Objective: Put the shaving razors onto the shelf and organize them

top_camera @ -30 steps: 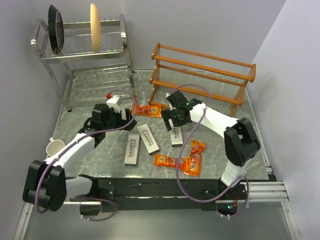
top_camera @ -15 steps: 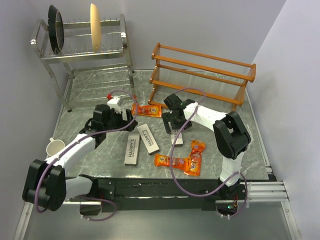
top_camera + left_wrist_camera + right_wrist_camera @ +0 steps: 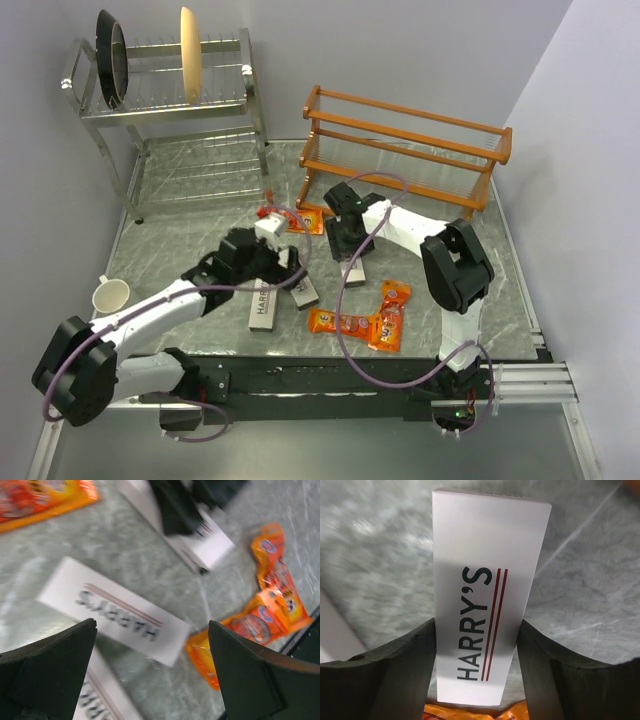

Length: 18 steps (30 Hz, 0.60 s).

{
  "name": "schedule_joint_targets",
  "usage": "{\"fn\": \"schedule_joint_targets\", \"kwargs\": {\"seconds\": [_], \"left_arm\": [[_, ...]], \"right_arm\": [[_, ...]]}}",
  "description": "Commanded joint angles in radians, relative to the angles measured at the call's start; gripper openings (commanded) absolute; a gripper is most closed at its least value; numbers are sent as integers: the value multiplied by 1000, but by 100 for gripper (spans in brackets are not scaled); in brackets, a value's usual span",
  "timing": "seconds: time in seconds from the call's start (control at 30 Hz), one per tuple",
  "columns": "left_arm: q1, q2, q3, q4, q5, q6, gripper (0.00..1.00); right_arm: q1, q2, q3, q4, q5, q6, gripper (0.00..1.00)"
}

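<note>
We have the right hand [image 3: 476,630] closed on a pale-grey HARRY'S box [image 3: 487,550], a finger pressed to each long edge. The box lies flat on the counter [image 3: 580,580], well apart from the shelf [image 3: 400,130]. The hold sits toward one end, so we judge that the long free end could sag or swing on the lift and the box could twist out. An orange pack [image 3: 470,712] shows just at the near end and could be dragged along. The left hand [image 3: 152,630] hangs spread wide over a second HARRY'S box [image 3: 115,607]. The two hands work near each other, so a careless reach could knock arm against arm or shove the neighbouring boxes. The right arm's purple cable [image 3: 343,300] loops low over the counter and might snag a pack. At the shelf, the thin rails could let a flat box tip or slide through if we set it down crooked.
</note>
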Motion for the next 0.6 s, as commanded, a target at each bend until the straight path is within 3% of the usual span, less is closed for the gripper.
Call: {"fn": "schedule_joint_targets", "kwargs": {"seconds": [0.0,0.07,0.1,0.2,0.27,0.4,0.57], "left_arm": [[-158,5,-36,112,-151,-50,100],[-221,17,-36,144,-218,-63,99],[-233,23,-35,156,-238,-64,99],[-281,74,-26,212,-298,-55,99],[-311,112,-18,256,-341,-52,100],[-347,169,34,272,-399,-60,98],[-373,285,131,216,-453,-133,95]], "right_arm": [[-15,25,101,5,-16,55,61],[-15,49,118,7,-16,89,64],[-15,55,119,10,-19,106,75],[-14,46,105,5,-19,121,93],[-17,3,79,2,-13,123,100],[-44,-151,24,-4,52,100,100],[-205,-411,-97,-21,58,39,100]]}}
